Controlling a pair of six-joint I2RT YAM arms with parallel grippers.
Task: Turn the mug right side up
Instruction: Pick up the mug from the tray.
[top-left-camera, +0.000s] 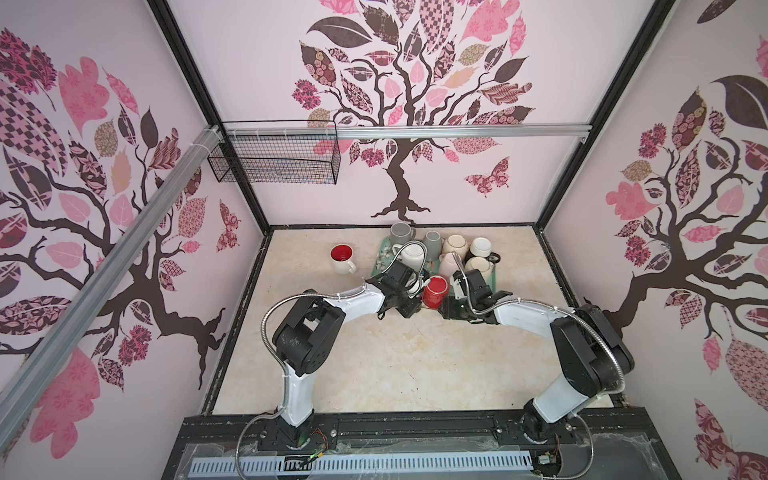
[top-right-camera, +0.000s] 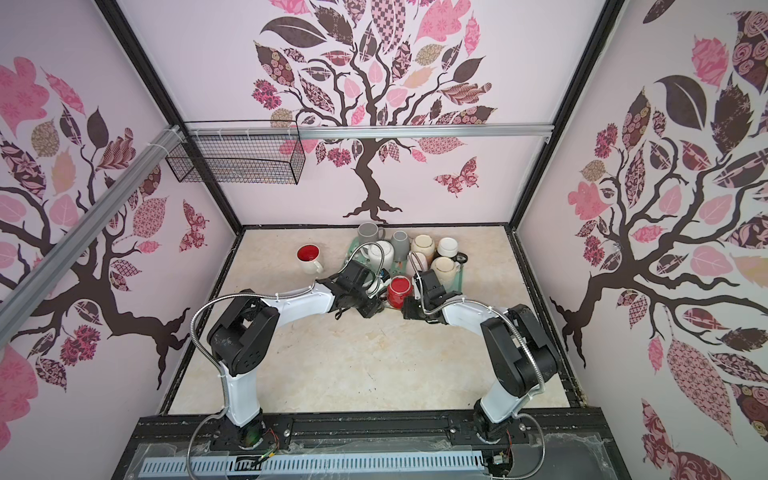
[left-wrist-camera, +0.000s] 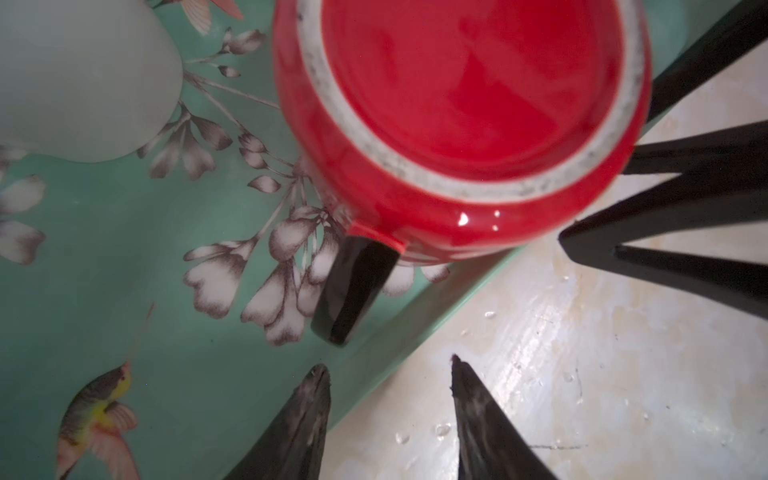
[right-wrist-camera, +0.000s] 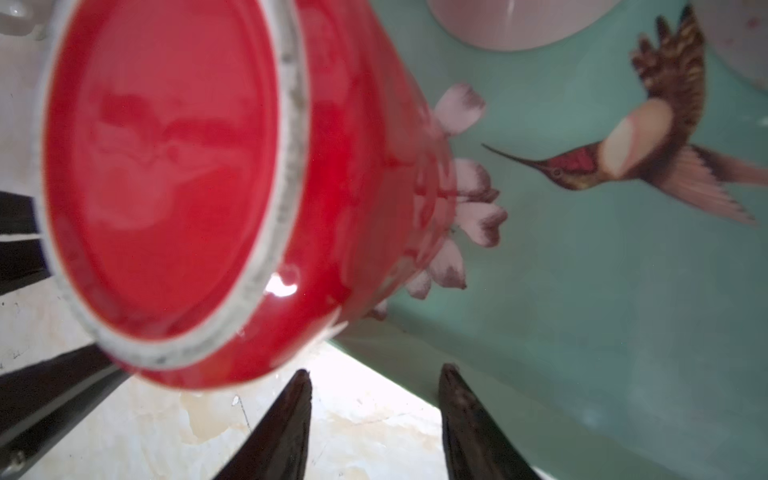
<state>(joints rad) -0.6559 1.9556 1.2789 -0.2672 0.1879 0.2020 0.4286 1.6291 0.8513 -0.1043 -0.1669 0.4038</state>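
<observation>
The red mug (top-left-camera: 435, 292) (top-right-camera: 399, 290) stands upside down at the middle of the near edge of the green floral tray (left-wrist-camera: 124, 291) (right-wrist-camera: 623, 291). Its base, ringed in unglazed white, faces up. In the left wrist view its black handle (left-wrist-camera: 353, 286) points toward my left gripper (left-wrist-camera: 388, 365). That gripper is open and empty, just short of the handle. My right gripper (right-wrist-camera: 376, 372) is open too and sits close to the other side of the mug (right-wrist-camera: 166, 166) without touching it. In both top views the left gripper (top-left-camera: 415, 305) and right gripper (top-left-camera: 448, 306) flank the mug.
Several more mugs crowd the tray behind the red one: grey (top-left-camera: 401, 233), white (top-left-camera: 411, 254) and cream (top-left-camera: 455, 245). An upright cream mug with a red inside (top-left-camera: 342, 257) stands on the table to the left. A wire basket (top-left-camera: 274, 158) hangs on the back wall.
</observation>
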